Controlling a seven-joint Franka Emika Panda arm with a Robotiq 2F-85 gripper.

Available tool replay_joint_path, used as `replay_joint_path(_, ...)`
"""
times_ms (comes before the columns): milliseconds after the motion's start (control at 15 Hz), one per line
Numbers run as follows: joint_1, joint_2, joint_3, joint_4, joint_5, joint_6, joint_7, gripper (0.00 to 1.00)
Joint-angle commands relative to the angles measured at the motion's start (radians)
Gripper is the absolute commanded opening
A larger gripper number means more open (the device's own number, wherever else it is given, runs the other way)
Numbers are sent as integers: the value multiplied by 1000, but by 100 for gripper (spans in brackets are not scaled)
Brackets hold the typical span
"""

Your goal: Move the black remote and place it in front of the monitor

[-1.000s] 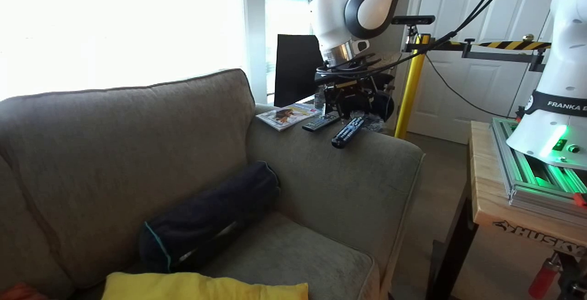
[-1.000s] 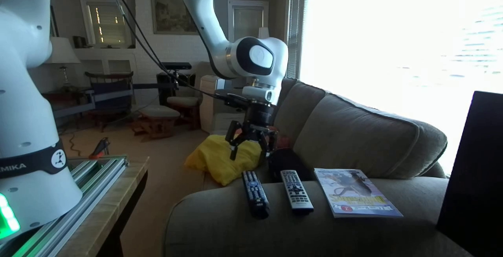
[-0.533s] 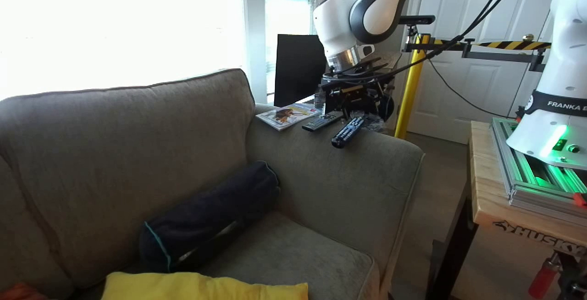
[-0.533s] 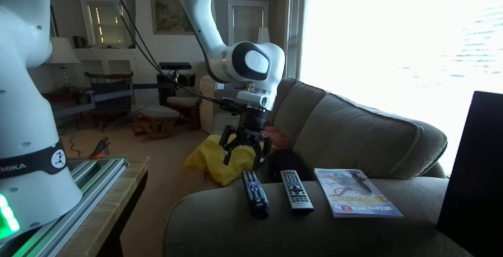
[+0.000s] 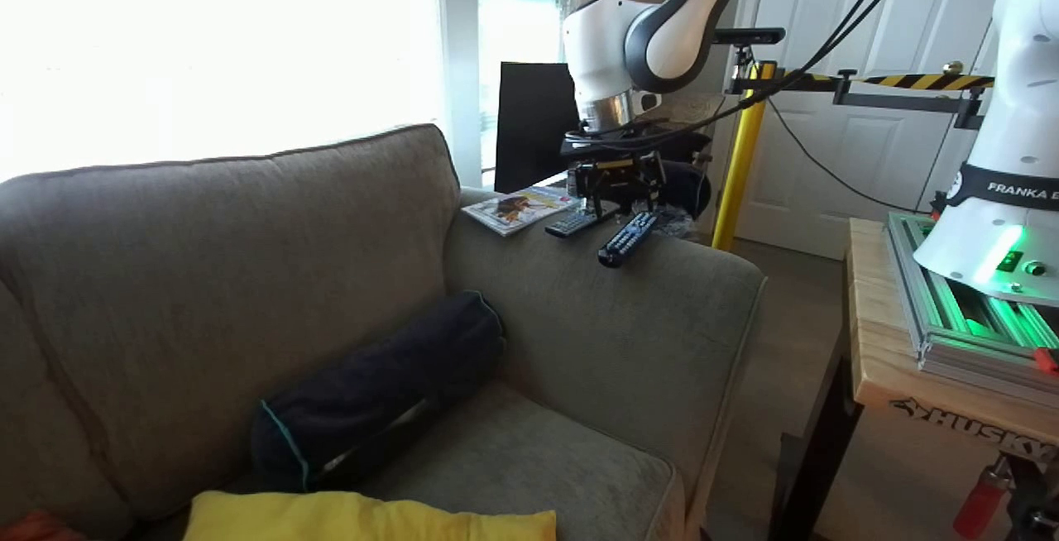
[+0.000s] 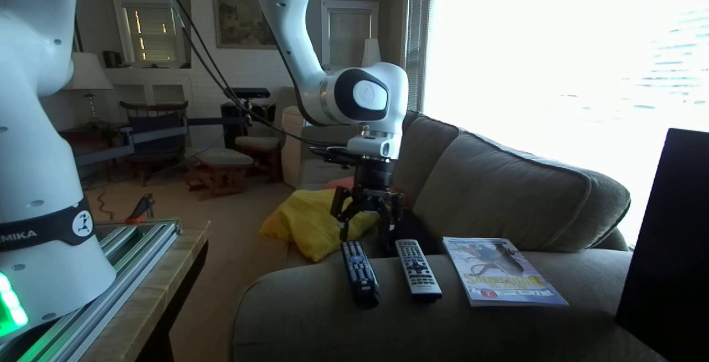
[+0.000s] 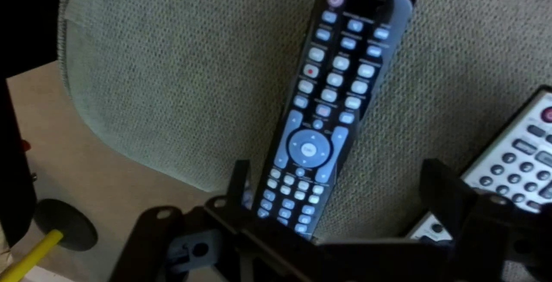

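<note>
The black remote (image 5: 627,240) lies on the sofa arm in both exterior views (image 6: 361,276). It fills the middle of the wrist view (image 7: 308,149), its lower end hidden behind the gripper. My gripper (image 7: 338,165) is open and empty just above the sofa arm. In the wrist view one finger stands at the black remote's left edge; the other finger overlaps the grey remote (image 7: 513,174). The gripper also shows in both exterior views (image 5: 619,207) (image 6: 366,236), over the far ends of the remotes. The monitor (image 5: 534,127) stands upright past the magazine and shows at the right edge in an exterior view (image 6: 667,240).
The grey remote (image 6: 416,268) lies beside the black remote. A magazine (image 6: 498,270) lies between the grey remote and the monitor. The sofa backrest (image 5: 248,276) rises along the window side. Clear plastic wrap (image 5: 674,222) lies behind the black remote.
My gripper has come down toward the sofa arm and, over the last half second, shifted sideways toward the grey remote. It stays open. The remotes, magazine and monitor have not moved.
</note>
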Motion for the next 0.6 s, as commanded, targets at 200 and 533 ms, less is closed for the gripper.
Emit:
replay_joint_path(200, 33, 40, -44, -11, -29, 59, 49, 100)
replay_joint_path(533, 28, 74, -49, -19, -17, 87, 38, 100)
